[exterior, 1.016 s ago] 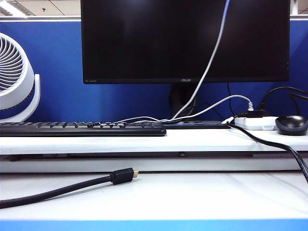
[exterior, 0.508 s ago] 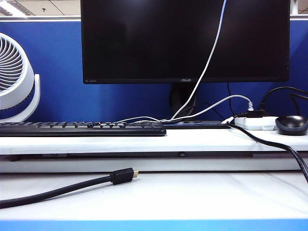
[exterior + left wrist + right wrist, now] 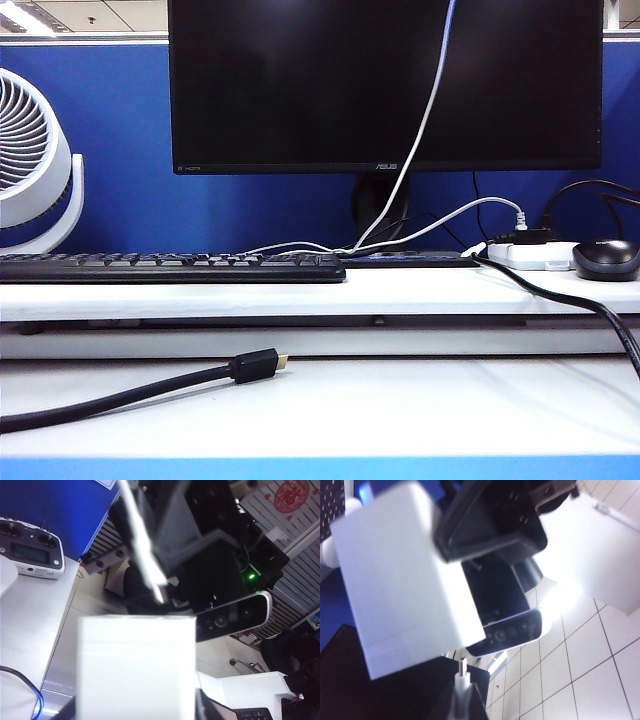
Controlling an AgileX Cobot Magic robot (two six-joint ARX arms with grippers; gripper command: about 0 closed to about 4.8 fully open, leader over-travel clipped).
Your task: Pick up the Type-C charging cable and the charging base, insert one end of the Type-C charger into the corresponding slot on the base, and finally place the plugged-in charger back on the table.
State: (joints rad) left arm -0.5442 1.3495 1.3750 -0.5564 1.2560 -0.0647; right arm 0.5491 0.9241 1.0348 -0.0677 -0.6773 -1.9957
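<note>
White charging base [image 3: 135, 667] sits clamped in our left gripper [image 3: 135, 715] while our right gripper [image 3: 462, 700], pinching the Type-C charging cable [image 3: 462, 672], risks missing the slot if misaligned.

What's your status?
Left gripper raised, holding charging base. Right gripper facing it, holding Type-C charging cable, plug short of base. Nothing between.

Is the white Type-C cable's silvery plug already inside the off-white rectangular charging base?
Out. In the right wrist view the silvery plug sits just short of the charging base, its metal tip still exposed.
</note>
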